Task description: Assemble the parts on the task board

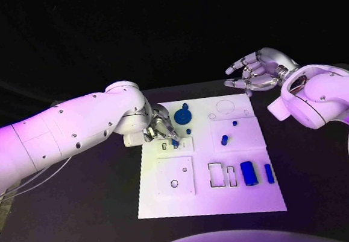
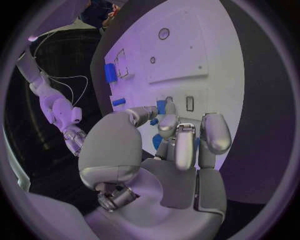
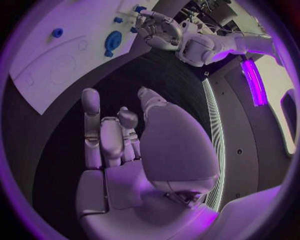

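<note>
Left hand (image 1: 158,130) reaches down, fingers (image 2: 181,145) curled close together at their tips. Right hand (image 1: 258,71) is raised, palm sideways, fingers apart, holding nothing.

The flat white plastic task board (image 1: 205,199) is looking smooth and a little dull, not shiny. The small blue plastic parts (image 1: 249,172) on it are looking smooth and a bit glossy. The left silver metal-looking hand (image 1: 160,130) and the right silver metal-looking hand (image 1: 255,73) are shining softly. The white arm shells (image 1: 70,131) are looking like hard, smooth, glossy plastic. The black counter (image 1: 76,232) is looking matt and dull.
</note>
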Controlling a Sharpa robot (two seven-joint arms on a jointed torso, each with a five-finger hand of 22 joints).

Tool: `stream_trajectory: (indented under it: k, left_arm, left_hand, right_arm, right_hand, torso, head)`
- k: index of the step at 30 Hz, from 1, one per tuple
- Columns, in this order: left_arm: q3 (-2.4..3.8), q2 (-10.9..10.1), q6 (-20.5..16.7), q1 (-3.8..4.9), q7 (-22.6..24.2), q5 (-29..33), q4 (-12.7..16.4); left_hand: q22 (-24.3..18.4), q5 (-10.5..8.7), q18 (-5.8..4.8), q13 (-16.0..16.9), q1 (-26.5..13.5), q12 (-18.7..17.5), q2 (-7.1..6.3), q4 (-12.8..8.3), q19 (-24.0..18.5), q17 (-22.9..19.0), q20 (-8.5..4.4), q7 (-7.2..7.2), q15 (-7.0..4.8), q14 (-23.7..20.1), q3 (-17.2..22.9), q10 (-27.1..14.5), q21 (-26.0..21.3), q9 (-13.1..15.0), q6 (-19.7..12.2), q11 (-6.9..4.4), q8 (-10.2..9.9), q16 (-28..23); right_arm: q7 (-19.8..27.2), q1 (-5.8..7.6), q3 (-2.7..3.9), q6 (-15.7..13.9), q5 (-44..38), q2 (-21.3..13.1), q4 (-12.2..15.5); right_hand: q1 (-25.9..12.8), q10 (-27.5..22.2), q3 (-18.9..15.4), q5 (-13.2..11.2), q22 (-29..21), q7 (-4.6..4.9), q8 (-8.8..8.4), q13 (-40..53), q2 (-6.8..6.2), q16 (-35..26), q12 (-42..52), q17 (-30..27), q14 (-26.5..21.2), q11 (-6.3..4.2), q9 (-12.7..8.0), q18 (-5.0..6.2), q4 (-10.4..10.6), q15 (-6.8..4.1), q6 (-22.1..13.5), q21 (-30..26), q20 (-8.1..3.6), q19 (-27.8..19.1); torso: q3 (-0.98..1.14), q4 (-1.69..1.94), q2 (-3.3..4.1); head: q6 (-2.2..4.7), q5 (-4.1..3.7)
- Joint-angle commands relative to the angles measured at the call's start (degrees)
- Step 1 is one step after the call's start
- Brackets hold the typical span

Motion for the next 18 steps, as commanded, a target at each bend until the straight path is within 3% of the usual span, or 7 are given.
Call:
stream_trajectory:
  k: [1, 8, 11, 18]
  left_arm:
    - [0.01, 0.1, 0.9, -0.01, 0.2, -1.1, 0.1]
    - [-0.02, 0.1, 1.3, -0.01, 0.0, -1.2, -0.1]
    - [-0.03, 0.1, 1.7, -0.01, -0.1, -1.2, -0.1]
    - [-0.04, 0.1, 2.5, -0.01, -0.1, -1.2, -0.2]
  left_hand:
    - [0.0, 0.31, -0.79, 0.0, 0.0, 0.0, 0.53, -12.8, -0.1, 6.5, -0.25, -0.66, -0.30, 3.8, 12.5, 0.2, 0.4, 0.1, 0.3, -0.08, 0.3, 0.0]
    - [0.1, 0.53, -0.81, 0.1, 0.0, 0.0, 0.51, -12.8, -0.1, 6.5, -0.25, -0.67, -0.32, 3.8, 12.4, 0.3, 0.4, 0.1, 0.3, -0.10, 0.3, 0.0]
    - [0.1, 0.53, -0.81, 0.1, 0.0, 0.0, 0.51, -12.8, -0.1, 6.5, -0.25, -0.67, -0.32, 3.8, 12.4, 0.3, 0.4, 0.1, 0.3, -0.10, 0.3, 0.0]
    - [0.2, 0.76, -0.83, 0.1, -0.1, 0.0, 0.49, -12.9, 0.0, 6.6, -0.25, -0.69, -0.34, 3.8, 12.4, 0.3, 0.5, 0.2, 0.3, -0.12, 0.4, 0.0]
  right_arm:
    - [4.3, -0.03, 0.00, -2.0, 4.5, 0.1, -0.1]
    - [8.6, -0.03, -0.02, -2.9, 8.8, 0.3, -0.5]
    - [10.0, -0.04, -0.03, -3.1, 9.8, 0.4, -0.5]
    - [12.7, -0.05, -0.04, -3.0, 12.7, 0.5, -0.8]
  right_hand:
    - [0.9, -4.4, 2.4, 0.1, -6.2, 0.45, 0.70, -10.8, -0.52, -17.0, -12.0, -15.1, -5.7, -0.05, 0.4, 0.23, 0.1, 0.31, -0.8, -8.1, 0.67, -2.0]
    - [0.4, -4.2, 7.2, 0.1, -15.3, 1.62, 1.64, -24.5, -2.11, -33.1, -24.0, -18.9, -8.5, 1.19, 0.9, 0.19, -0.1, 2.44, -0.9, -18.9, 2.68, -3.6]
    - [0.2, -2.2, 8.9, 0.0, -17.1, 1.56, 1.73, -28.7, -2.63, -35.7, -26.4, -19.0, -7.8, 1.15, 0.5, 0.24, -0.2, 2.51, -0.3, -20.7, 2.89, -3.3]
    - [-0.2, -1.6, 11.9, -0.1, -20.4, 2.26, 0.78, -37.0, -3.79, -42.2, -32.3, -20.5, -9.3, 2.10, -0.8, 0.11, -0.7, 3.75, 0.5, -24.6, 4.12, -5.5]
  torso:
    - [0.03, -0.01, -0.03]
    - [0.07, 0.03, -0.03]
    - [0.07, 0.03, 0.00]
    - [0.05, 0.01, -0.04]
  head:
    - [-0.08, -0.01]
    - [-0.27, 0.10]
    - [-0.33, 0.11]
    - [-0.42, 0.22]
